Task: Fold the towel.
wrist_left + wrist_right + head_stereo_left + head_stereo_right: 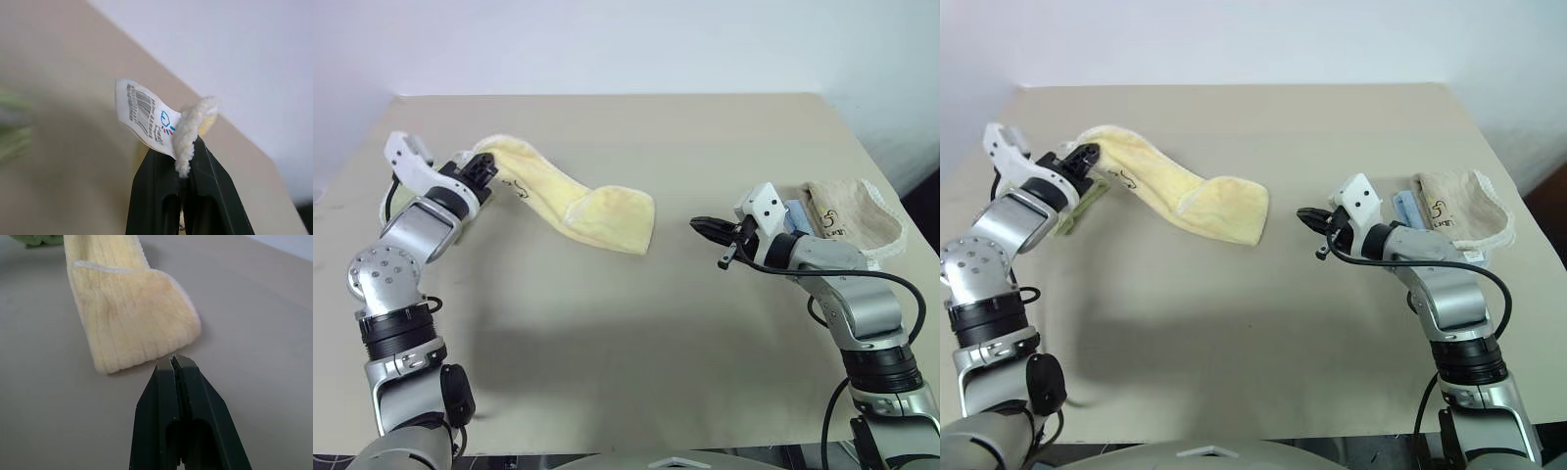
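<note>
Surface: beige worktop point(636, 323) under a pale wall, bare across its near half.
Right fingers: the right gripper point(707, 227) hovers low at mid-right, its fingers point(176, 382) clenched on nothing and pointing left toward the towel's free end.
Towel: the pale yellow towel point(597, 211) runs as a long, loosely bunched band from far left down to the middle of the worktop; its long axis slants from far-left to near-right.
Free end: the lower end rests on the worktop, a short way left of the right fingers, apart from them.
Left fingers: the left gripper point(481, 174) is shut on the towel's far-left end, holding it up off the surface; the left wrist view shows the terry edge and a white barcode label point(144, 115) pinched between the fingers point(156, 196).
Key relation: judging from this, the right arm is the nearer one to the free end, which lies straight ahead of its fingers; those must open before they can take it.
Far items: a tan folded towel point(852, 217) sits behind the right arm at far right; a bit of green cloth point(1075, 213) lies under the left gripper.
</note>
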You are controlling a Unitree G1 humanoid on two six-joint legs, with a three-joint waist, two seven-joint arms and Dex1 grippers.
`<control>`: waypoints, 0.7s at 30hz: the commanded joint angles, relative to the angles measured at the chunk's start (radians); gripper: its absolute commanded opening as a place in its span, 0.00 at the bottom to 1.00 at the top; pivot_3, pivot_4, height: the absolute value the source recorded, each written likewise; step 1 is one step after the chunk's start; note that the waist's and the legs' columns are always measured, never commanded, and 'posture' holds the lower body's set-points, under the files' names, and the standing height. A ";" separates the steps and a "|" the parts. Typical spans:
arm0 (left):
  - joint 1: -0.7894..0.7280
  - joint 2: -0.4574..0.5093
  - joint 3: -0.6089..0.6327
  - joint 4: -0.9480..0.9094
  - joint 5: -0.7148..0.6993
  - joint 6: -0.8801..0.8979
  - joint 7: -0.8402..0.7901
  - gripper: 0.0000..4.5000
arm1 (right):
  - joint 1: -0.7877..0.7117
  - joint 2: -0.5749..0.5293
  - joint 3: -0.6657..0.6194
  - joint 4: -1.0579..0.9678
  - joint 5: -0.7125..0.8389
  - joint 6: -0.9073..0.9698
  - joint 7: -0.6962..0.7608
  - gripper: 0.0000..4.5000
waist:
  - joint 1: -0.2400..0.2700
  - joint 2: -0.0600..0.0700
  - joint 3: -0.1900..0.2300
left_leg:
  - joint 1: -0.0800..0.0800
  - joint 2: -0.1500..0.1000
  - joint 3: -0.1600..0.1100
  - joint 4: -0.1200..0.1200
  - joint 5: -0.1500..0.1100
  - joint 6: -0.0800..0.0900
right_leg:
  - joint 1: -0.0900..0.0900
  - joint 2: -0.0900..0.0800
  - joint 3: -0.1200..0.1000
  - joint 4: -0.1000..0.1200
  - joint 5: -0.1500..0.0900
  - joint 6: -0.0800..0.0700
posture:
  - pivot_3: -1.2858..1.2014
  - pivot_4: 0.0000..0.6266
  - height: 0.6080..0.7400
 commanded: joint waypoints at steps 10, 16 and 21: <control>-0.064 0.028 -0.699 -0.161 0.474 0.008 -0.491 0.02 | 0.026 -0.001 -0.049 -0.073 0.008 -0.003 -0.065 0.00 | -0.009 0.000 0.000 | -0.002 0.002 0.001 -0.003 0.001 0.003 | -0.002 0.003 0.001 -0.003 0.000 -0.001 | 0.52 0.24 0.91; -0.060 -0.015 -0.682 -0.116 0.545 0.000 -0.580 0.24 | 0.055 0.000 -0.056 -0.120 0.015 0.017 -0.090 0.00 | -0.007 0.000 0.000 | -0.005 0.003 0.001 -0.002 0.001 0.004 | -0.002 0.003 0.000 -0.007 -0.002 -0.003 | 0.52 0.24 0.91; -0.052 -0.057 -0.612 -0.123 0.531 0.025 -0.604 0.62 | 0.055 0.002 -0.053 -0.136 0.020 0.029 -0.098 0.00 | -0.006 0.000 0.000 | -0.009 0.002 0.000 -0.001 0.001 0.005 | -0.005 0.002 0.000 -0.008 0.000 0.000 | 0.52 0.24 0.91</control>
